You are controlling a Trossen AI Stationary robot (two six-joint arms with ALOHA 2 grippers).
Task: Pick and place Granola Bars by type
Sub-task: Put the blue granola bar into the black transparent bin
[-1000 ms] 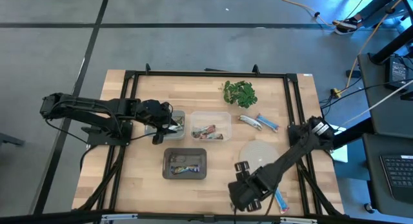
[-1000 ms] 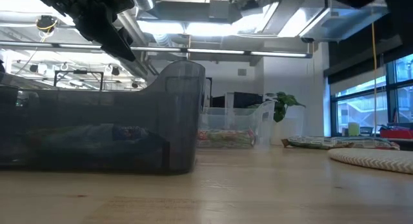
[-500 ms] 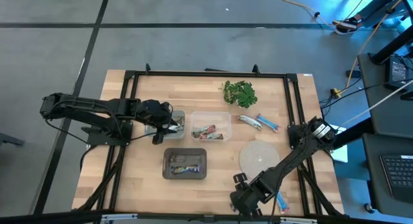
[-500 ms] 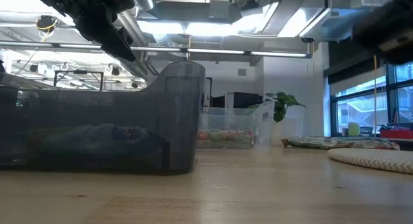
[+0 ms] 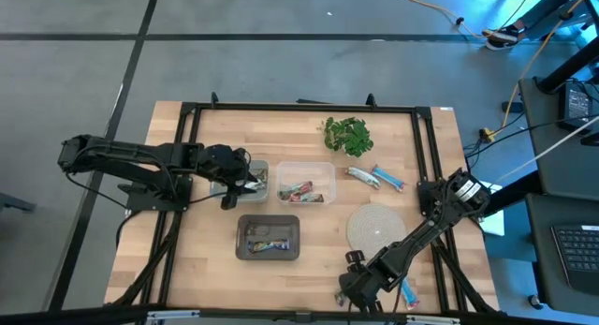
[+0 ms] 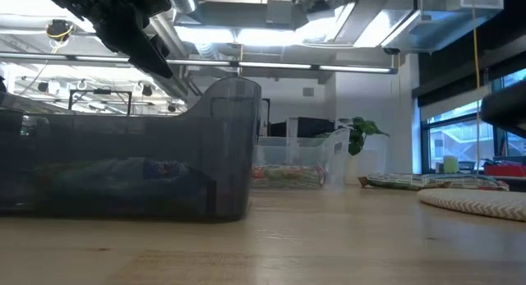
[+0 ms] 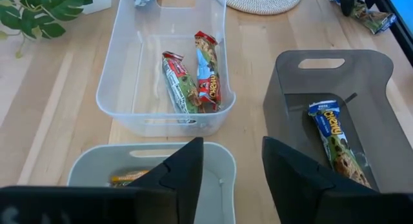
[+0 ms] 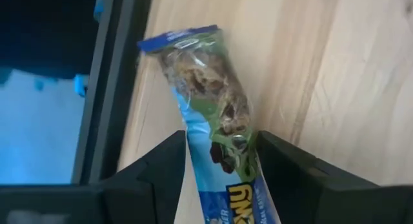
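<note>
Right gripper [image 8: 219, 159] works at the counter's front edge, black frame rail [image 8: 110, 88] close beside the blue bar [image 8: 213, 114]. Open counter lies between dark bin [image 5: 268, 237] and woven mat [image 5: 377, 228].

Left gripper [image 7: 231, 179] fingers apart above a pale bin [image 7: 219, 161], clear bin [image 7: 116, 75] with two green-and-red bars [image 7: 193, 79], grey bin [image 7: 381, 95] holding a blue bar [image 7: 335, 137].

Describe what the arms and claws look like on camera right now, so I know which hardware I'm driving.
Both arms are dark, near black, built of slim jointed links. The left claw ends in two broad, matte black wedge-shaped fingers with angular faceted faces. The right claw has the same black blocky fingers. In the high view the right arm shows a pale ring-like band by its base joint. No printed markings are readable.
</note>
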